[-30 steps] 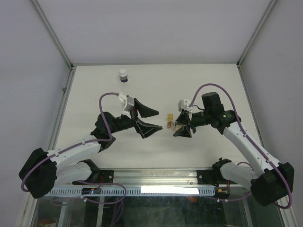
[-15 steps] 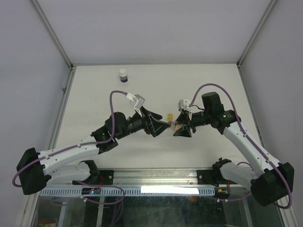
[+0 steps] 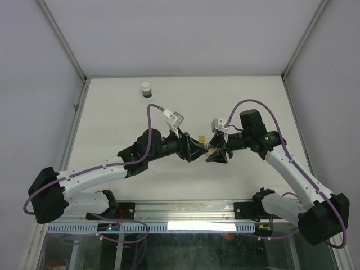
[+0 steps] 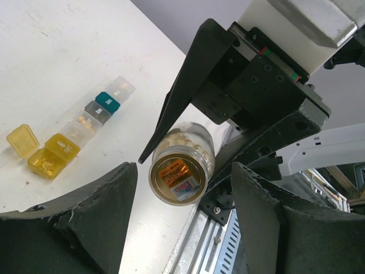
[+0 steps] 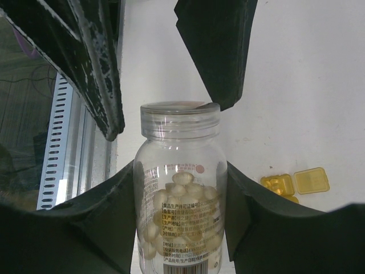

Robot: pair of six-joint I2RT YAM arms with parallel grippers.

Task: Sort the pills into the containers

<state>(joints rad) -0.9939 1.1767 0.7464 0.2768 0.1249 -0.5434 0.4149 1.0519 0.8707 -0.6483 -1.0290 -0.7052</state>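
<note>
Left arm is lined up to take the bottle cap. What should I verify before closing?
1. Right gripper clamped on the pill bottle: ok.
2. Cap seated on the bottle: ok.
3. Left gripper straddling the cap: ok.
4. Left gripper touching the cap: not ok, gaps show on both sides.
5. Yellow compartment of the containers open: ok.
6. Other compartment lids open: not ok, they are shut.
</note>
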